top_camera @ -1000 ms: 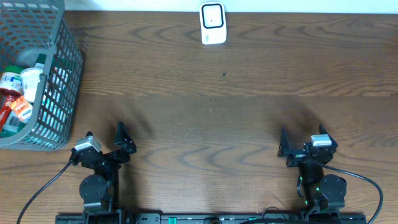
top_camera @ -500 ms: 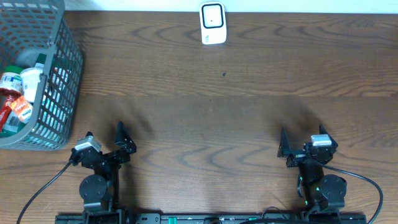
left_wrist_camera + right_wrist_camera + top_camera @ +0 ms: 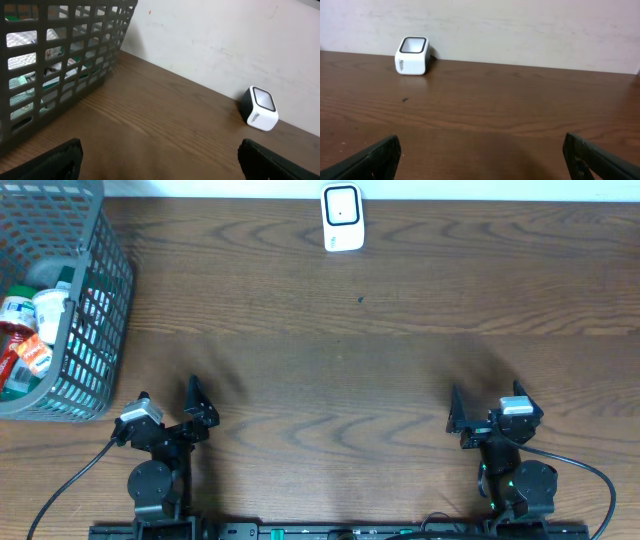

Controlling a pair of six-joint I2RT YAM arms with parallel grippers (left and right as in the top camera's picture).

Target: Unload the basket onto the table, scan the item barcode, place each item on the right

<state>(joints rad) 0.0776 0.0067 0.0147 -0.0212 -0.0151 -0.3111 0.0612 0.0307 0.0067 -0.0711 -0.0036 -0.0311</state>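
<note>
Partly cut off: the grey mesh basket [image 3: 92, 320] runs past the left edge of the overhead view. The items [image 3: 28, 330] to scan lie inside it, seen from above and through the bars, with labels too small to read. Left gripper [image 3: 170, 402] and right gripper [image 3: 487, 402] both have their jaws spread wide, holding nothing, at the near edge, only the right one well apart from the basket. The white scanner [image 3: 342, 218] sits at the far edge against a pale wall [image 3: 520, 25]. The table [image 3: 350, 360] is dark wood-grain with one small speck [image 3: 361, 300].

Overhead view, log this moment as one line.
left hand open | right hand open | items in basket | scanner at far edge
</note>
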